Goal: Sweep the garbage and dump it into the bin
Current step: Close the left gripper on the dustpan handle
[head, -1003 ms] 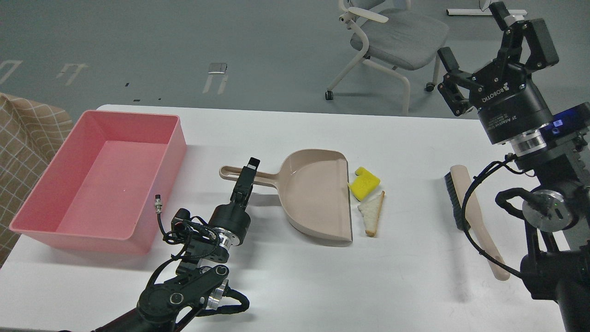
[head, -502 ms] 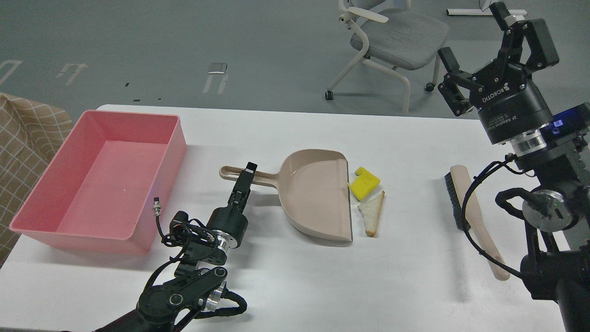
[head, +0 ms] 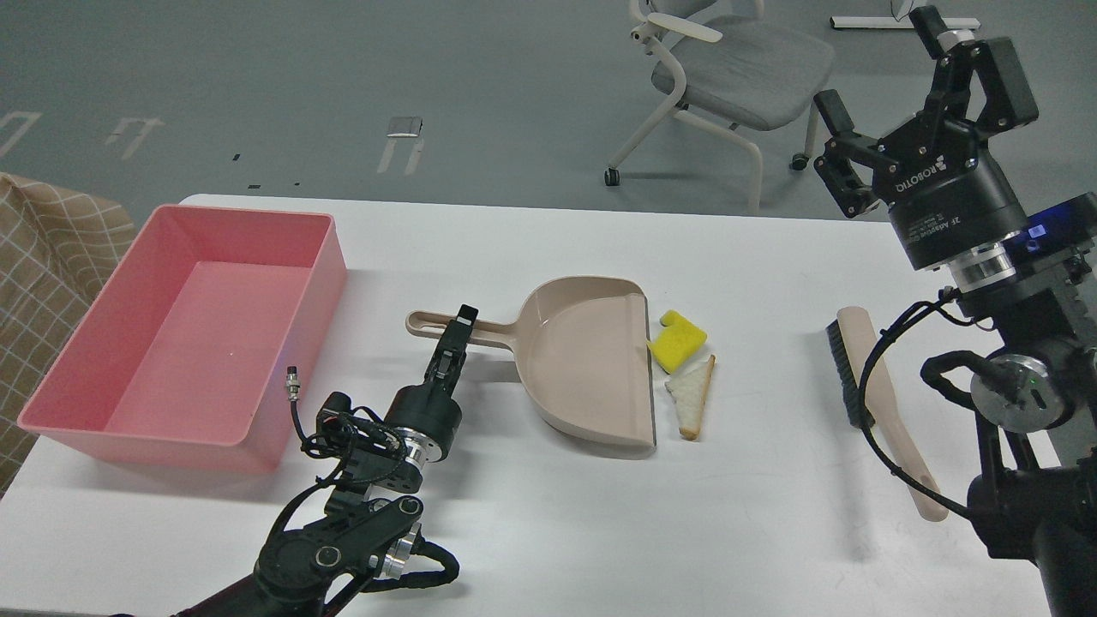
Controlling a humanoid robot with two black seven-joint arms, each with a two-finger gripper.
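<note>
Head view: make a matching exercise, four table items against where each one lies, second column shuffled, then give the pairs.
Items:
1. pink bin
2. dustpan
3. yellow sponge block
4. brush

Places:
A. far right of the table, below the raised right gripper
B. left end of the table, empty
C. middle, handle pointing left toward the left gripper
D. at the dustpan's open edge, above the bread slice

Pairs: 1-B, 2-C, 3-D, 4-A

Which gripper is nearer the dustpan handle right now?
Left. The left gripper sits right at the dustpan handle; contact unclear. The right gripper is raised far off to the handle's right, above the brush.
</note>
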